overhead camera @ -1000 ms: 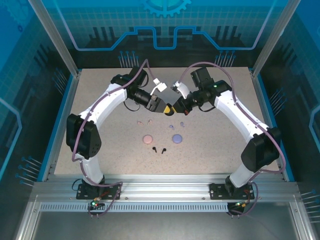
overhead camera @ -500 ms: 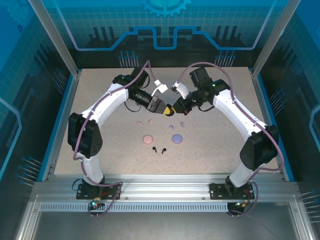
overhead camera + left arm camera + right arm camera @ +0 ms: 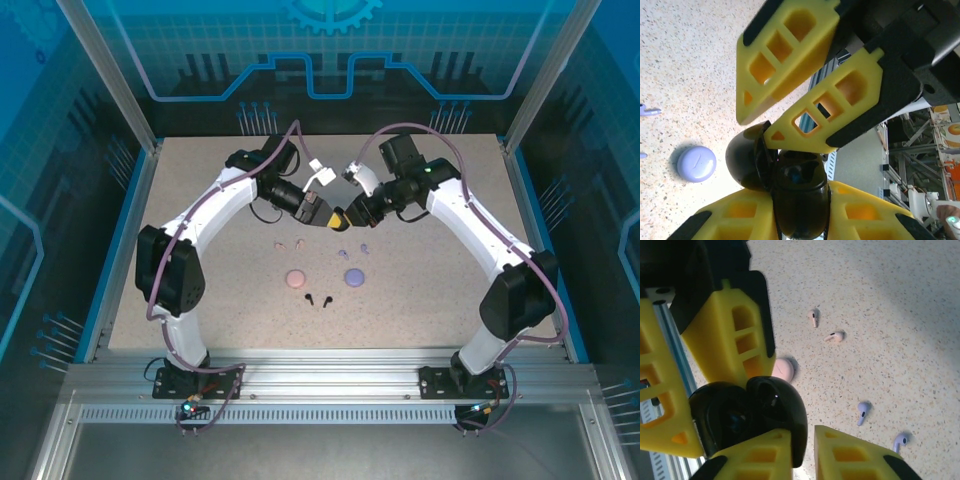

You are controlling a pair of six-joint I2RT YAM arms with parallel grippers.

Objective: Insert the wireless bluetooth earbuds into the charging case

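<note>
Speckled bench [image 3: 420,300]: 2 black stemmed buds [image 3: 318,298] nearest, 6 o'clock of centre. Round pink case [image 3: 295,279] at 7, lavender case [image 3: 354,277] at 5. Beyond: lavender buds [image 3: 863,411], pink buds [image 3: 813,318]. At 12, L claw [image 3: 800,200] clamped on glossy black case [image 3: 799,185], hinged open; R claw [image 3: 803,435] slightly apart, tip touching it.

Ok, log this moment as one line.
left gripper: shut on black case | right gripper: jaws parted at open lid | earbuds: loose on table, none inserted
</note>
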